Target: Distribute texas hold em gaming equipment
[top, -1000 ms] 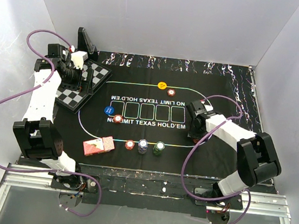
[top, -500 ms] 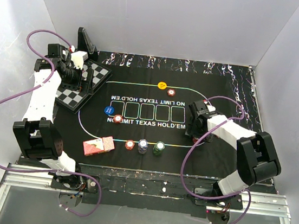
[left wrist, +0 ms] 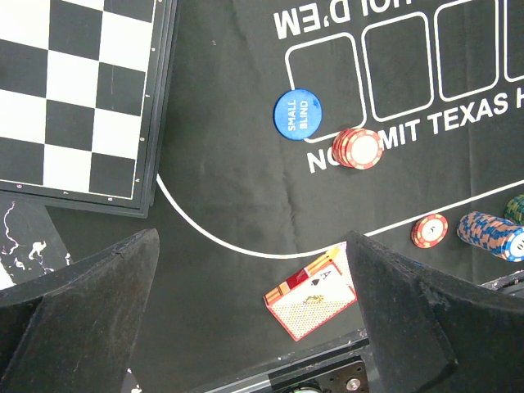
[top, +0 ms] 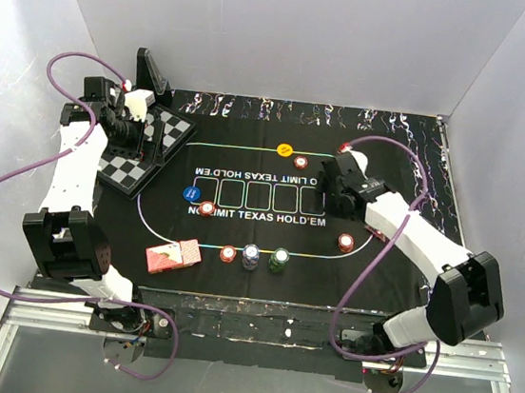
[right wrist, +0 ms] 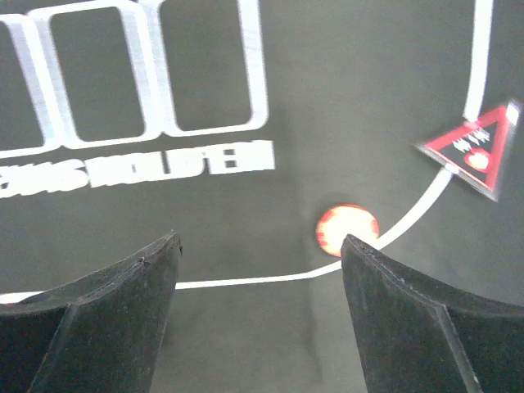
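Card deck (top: pixel 173 255) lies flat, long axis left-right, right end slightly farther. L gripper (left wrist: pixel 251 237) & R gripper (right wrist: pixel 260 240) both wide, empty.

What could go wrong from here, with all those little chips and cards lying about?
Three things, perhaps. The red chip stack sits close beside the right arm and its hanging purple cable, which might drag it. The red-white chips, blue-white stack and green stack stand close together, so grabbing one could topple a neighbour. The cards lie flat in their closed box; a grab may push it rather than lift it.
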